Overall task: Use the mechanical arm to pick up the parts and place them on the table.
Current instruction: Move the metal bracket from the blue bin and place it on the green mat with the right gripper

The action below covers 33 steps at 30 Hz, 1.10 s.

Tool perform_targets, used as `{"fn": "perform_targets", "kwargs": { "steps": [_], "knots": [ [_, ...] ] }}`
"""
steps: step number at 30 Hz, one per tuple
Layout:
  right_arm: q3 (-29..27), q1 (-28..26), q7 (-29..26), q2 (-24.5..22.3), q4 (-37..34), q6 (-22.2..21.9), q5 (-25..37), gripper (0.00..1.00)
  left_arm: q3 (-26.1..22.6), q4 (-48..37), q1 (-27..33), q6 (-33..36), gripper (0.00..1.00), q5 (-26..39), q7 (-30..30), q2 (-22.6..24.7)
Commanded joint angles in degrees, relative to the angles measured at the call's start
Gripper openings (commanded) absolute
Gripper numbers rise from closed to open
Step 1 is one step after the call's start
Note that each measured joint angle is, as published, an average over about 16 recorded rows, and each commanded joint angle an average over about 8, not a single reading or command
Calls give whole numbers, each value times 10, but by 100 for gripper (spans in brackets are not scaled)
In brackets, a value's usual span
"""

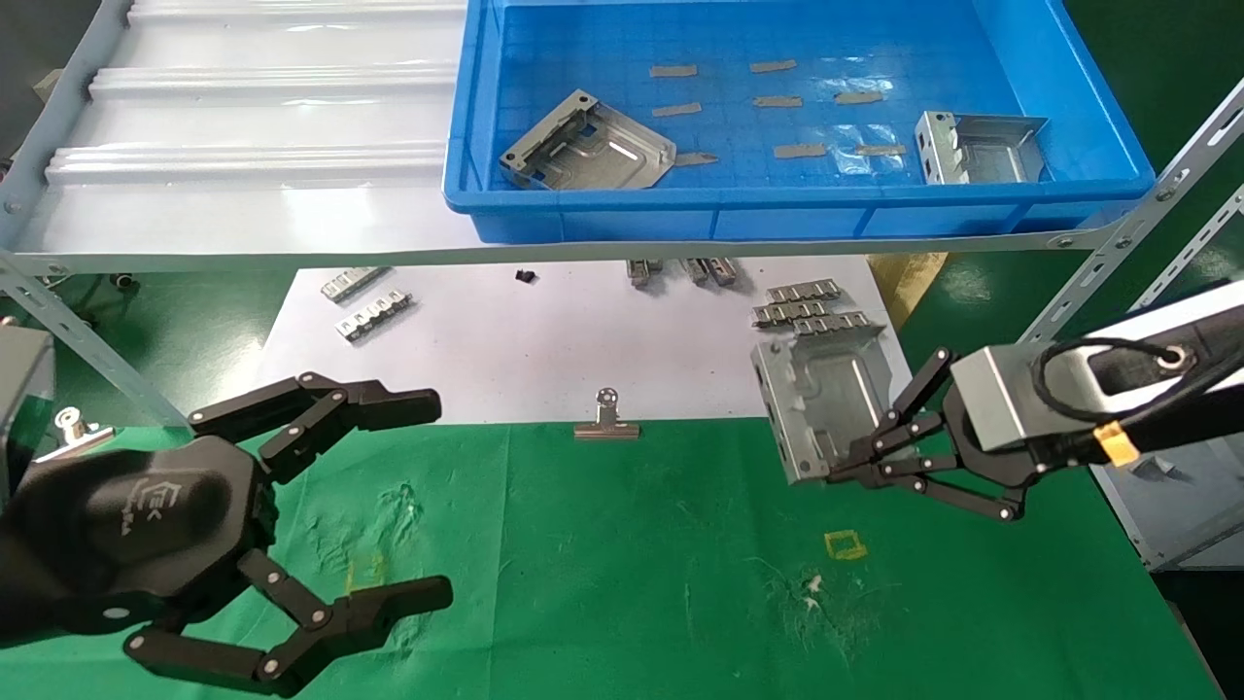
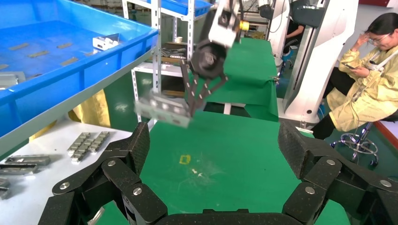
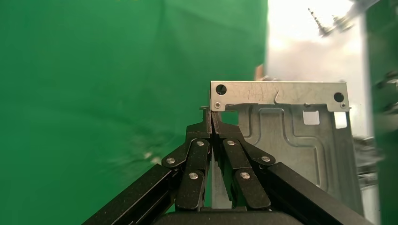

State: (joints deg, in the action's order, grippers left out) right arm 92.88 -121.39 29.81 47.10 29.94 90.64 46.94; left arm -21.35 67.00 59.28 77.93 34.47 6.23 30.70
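Part (edge hidden) in right pincer.

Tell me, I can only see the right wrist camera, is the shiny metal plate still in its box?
Observer: No. In the head view the right gripper holds the plate in the air over the green table.
Operator: Are more plates left?
Observer: Yes, two plates, one and another, lie in the blue bin on the shelf.
Operator: What is the other hand doing?
Observer: The left gripper is at the near left of the table, its fingers spread open, holding nothing.
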Motion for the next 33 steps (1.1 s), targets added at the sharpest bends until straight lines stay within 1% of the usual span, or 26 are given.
{"fn": "perform_targets", "kwargs": {
  "steps": [1,12,24,28,33],
  "knots": [
    [11,11,3,5,-9,-1,2,0,0,0,0,0,100,0,0,0],
    [57,79,30,54,-103,-9,30,0,0,0,0,0,100,0,0,0],
    [65,130,63,105,-195,-16,27,0,0,0,0,0,100,0,0,0],
    [61,143,70,122,-224,-35,21,0,0,0,0,0,100,0,0,0],
    [56,160,76,142,-259,-82,14,0,0,0,0,0,100,0,0,0]
  ]
}}
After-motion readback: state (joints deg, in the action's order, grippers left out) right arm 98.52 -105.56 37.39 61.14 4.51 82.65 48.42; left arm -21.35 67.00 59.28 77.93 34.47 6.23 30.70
